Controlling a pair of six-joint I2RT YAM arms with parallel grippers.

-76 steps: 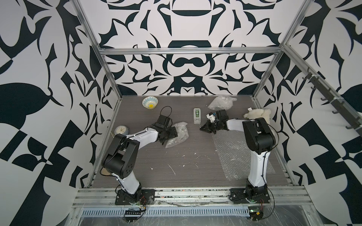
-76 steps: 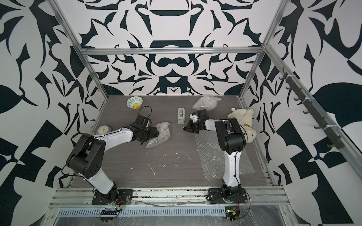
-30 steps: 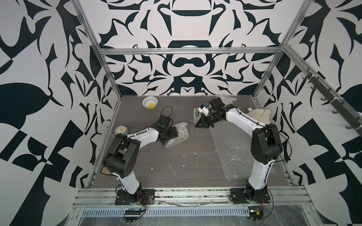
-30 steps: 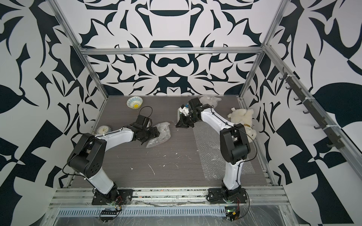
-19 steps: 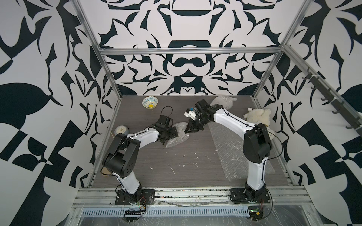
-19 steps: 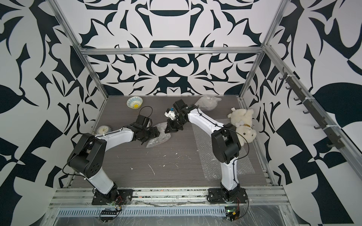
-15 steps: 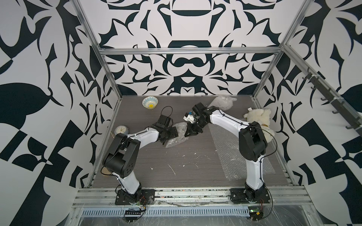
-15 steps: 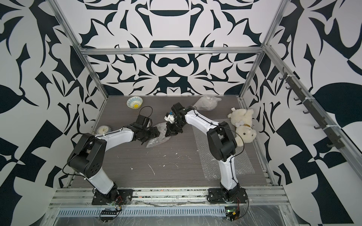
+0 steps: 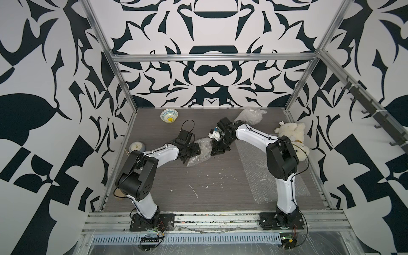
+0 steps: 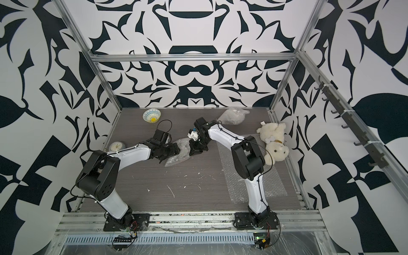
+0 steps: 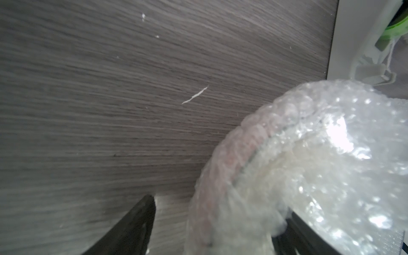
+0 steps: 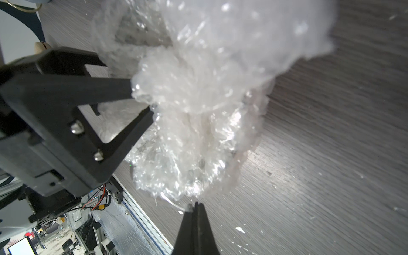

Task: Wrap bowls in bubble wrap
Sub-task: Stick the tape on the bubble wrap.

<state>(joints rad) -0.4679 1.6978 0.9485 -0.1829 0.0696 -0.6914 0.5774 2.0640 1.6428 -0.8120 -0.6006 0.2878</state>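
Walls (image 9: 209, 72): b/w floral print, three sides. Alu. frame (image 9: 212, 57) at corners. Desk (image 9: 220, 198): grey woodgrain. Hook rail (image 9: 379, 117) on side wall. Light even.

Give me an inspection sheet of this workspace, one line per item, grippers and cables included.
Surface: grey wood-grain table, strewn with white flecks.
Job's things: bare bowl back left; crumpled bundle mid-table; second bundle back right; flat sheet on the right.
Clutter: alarm clock, teddy bear.
Grippers: left gripper open, fingers astride the crumpled bundle; right gripper shut at its edge.
Cables: black loop behind the left gripper.
Surroundings: patterned walls, metal frame.
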